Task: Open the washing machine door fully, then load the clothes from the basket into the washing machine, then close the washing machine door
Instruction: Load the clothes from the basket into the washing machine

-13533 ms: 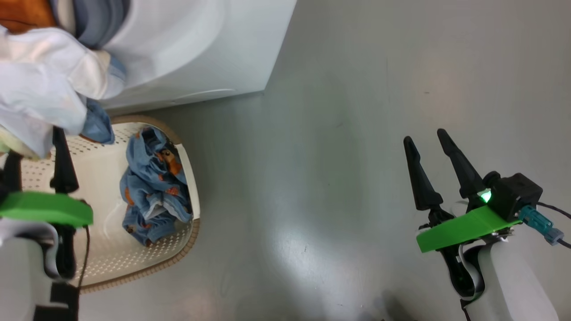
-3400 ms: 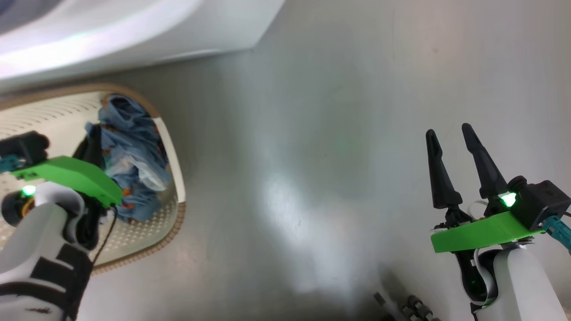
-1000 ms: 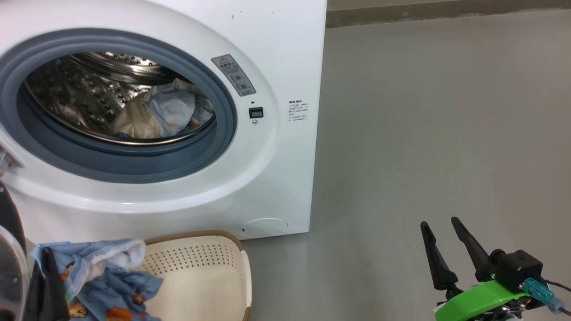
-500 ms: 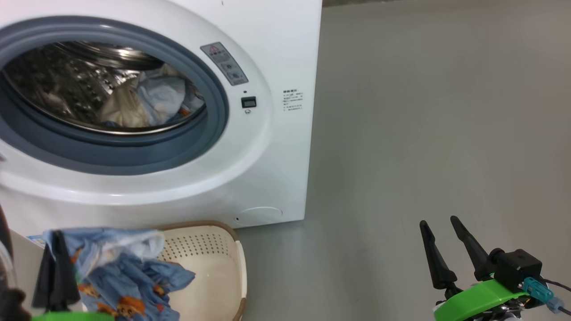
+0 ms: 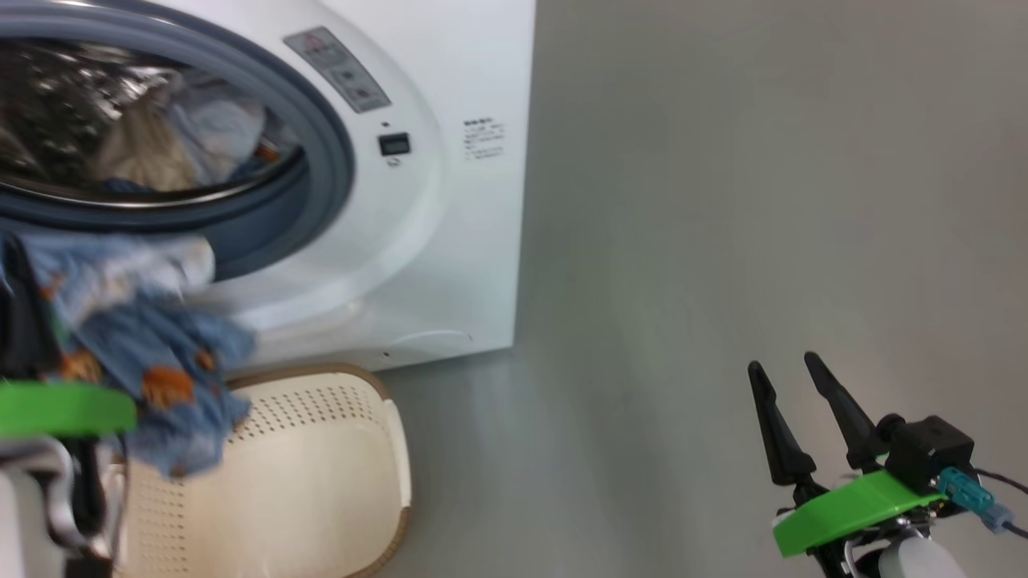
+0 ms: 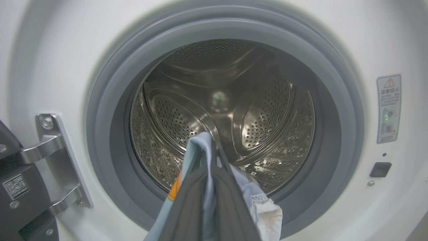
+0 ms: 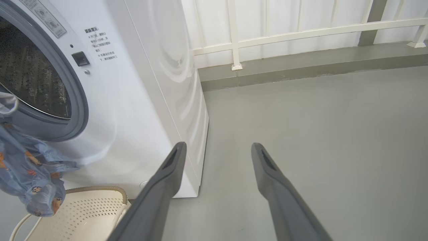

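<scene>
We show the left gripper [image 6: 214,150] clamped on the light blue garment [image 5: 128,329]. Its two dark fingers pinch one fold, and the rest hangs limp above the far left rim of the basket [image 5: 305,482], just before the lower lip of the gasket [image 6: 110,110]. The right gripper [image 5: 783,365] stands spread wide and empty over bare floor [image 5: 723,201], well apart. Several other garments lie in the drum [image 6: 234,100] of the washing machine [image 5: 450,241]. The washing machine door [image 6: 20,201] is swung aside on its hinge [image 6: 57,157]. We judge that the trailing hem may drape over the soft rubber lip and later foul the door. The fabric is thin and crumpled, the drum perforated steel, the basket perforated cream plastic.
</scene>
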